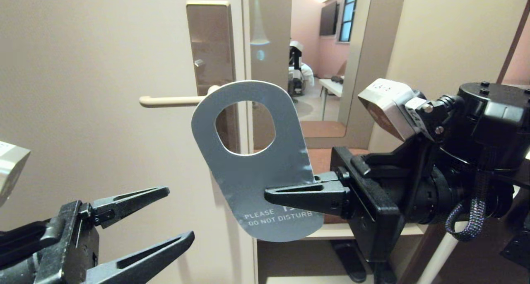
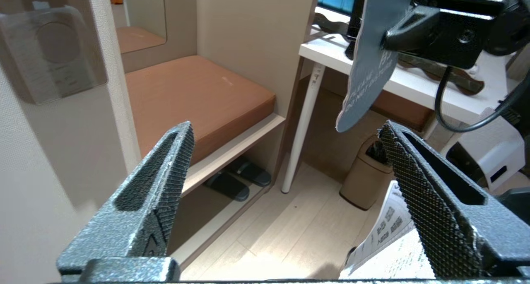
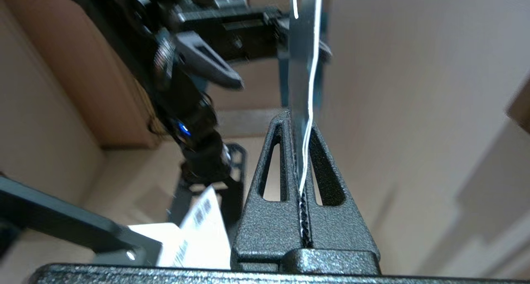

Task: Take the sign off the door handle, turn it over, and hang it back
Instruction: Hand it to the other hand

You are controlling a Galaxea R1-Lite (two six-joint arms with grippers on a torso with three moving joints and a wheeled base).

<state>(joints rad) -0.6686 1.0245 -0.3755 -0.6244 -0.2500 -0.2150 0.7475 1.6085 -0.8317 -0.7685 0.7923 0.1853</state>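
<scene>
The sign (image 1: 252, 168) shows its blue-grey "PLEASE DO NOT DISTURB" face and hangs in the air in front of the door, off the handle. My right gripper (image 1: 271, 195) is shut on its lower right edge; the right wrist view shows the sign (image 3: 302, 68) edge-on between the shut fingers of that gripper (image 3: 296, 116). The door handle (image 1: 172, 100), a cream lever on a brown plate (image 1: 209, 44), sits just behind and left of the sign's hole. My left gripper (image 1: 180, 213) is open at the lower left, with nothing in it. In the left wrist view, the sign (image 2: 370, 64) hangs beyond the open left gripper (image 2: 285, 128).
The door (image 1: 83, 110) fills the left half of the head view. Right of it is a mirror panel (image 1: 323, 48) and a bench with an orange cushion (image 2: 194, 93). Below stand a white table leg (image 2: 304, 122), a beige bin (image 2: 366, 176) and slippers (image 2: 238, 178).
</scene>
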